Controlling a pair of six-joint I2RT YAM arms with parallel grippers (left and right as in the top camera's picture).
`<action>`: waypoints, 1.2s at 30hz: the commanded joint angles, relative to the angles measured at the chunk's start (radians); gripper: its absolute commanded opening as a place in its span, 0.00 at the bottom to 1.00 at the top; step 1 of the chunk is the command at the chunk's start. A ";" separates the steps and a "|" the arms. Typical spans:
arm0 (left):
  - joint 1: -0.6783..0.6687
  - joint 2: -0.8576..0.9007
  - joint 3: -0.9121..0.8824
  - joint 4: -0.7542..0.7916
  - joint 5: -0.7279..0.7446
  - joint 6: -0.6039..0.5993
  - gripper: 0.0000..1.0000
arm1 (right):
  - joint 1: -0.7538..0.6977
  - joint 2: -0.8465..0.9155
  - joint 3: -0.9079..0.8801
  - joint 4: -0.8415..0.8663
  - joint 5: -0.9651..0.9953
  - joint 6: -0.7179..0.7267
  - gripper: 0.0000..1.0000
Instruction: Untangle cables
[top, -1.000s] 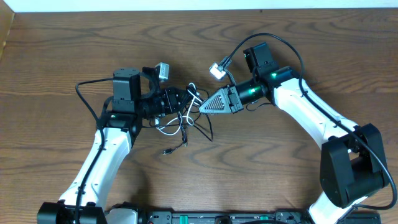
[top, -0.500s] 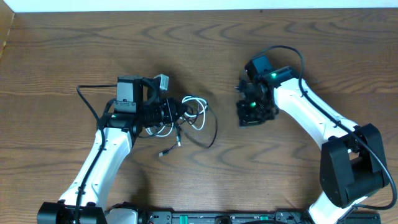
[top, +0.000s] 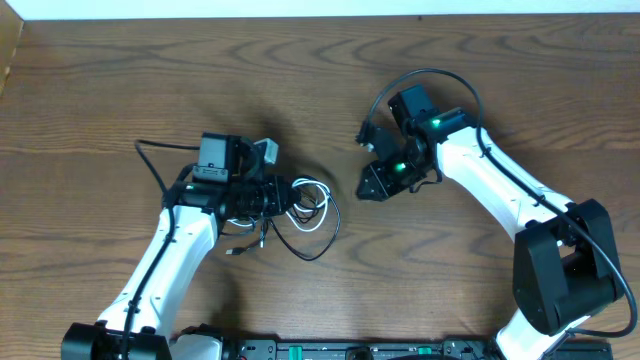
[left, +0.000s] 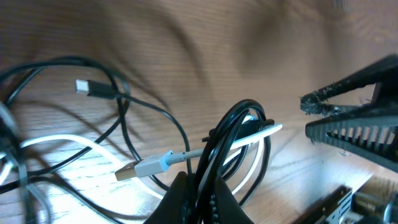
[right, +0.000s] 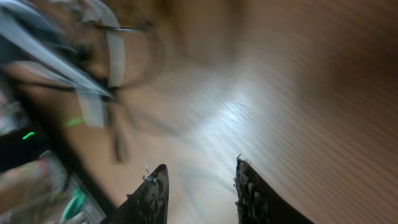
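Since a second ago the right gripper (top: 368, 186) has drawn back from the cables (top: 310, 208) to the right, so it now stands well apart from them. The bundle has moved a little left and nearer with the left arm. The cables hang in loose loops above the table (top: 450, 290), left of centre, at the tip of the left gripper (top: 283, 195). That gripper is clamped tight on a loop of the black cord (left: 239, 134). The white cord (left: 144, 168), with its small plug, passes through the same loop. The right gripper's jaws stand partly apart over bare wood, with nothing between them and touching nothing.
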 joint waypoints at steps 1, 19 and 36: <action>-0.040 0.003 0.008 -0.006 -0.008 0.020 0.07 | 0.015 -0.008 0.004 0.019 -0.188 -0.095 0.31; -0.161 0.003 0.008 0.021 -0.117 -0.002 0.07 | 0.100 -0.008 0.004 -0.008 0.119 0.012 0.01; -0.161 0.003 0.008 0.021 -0.118 -0.006 0.08 | 0.101 -0.009 0.005 -0.094 -0.020 -0.136 0.20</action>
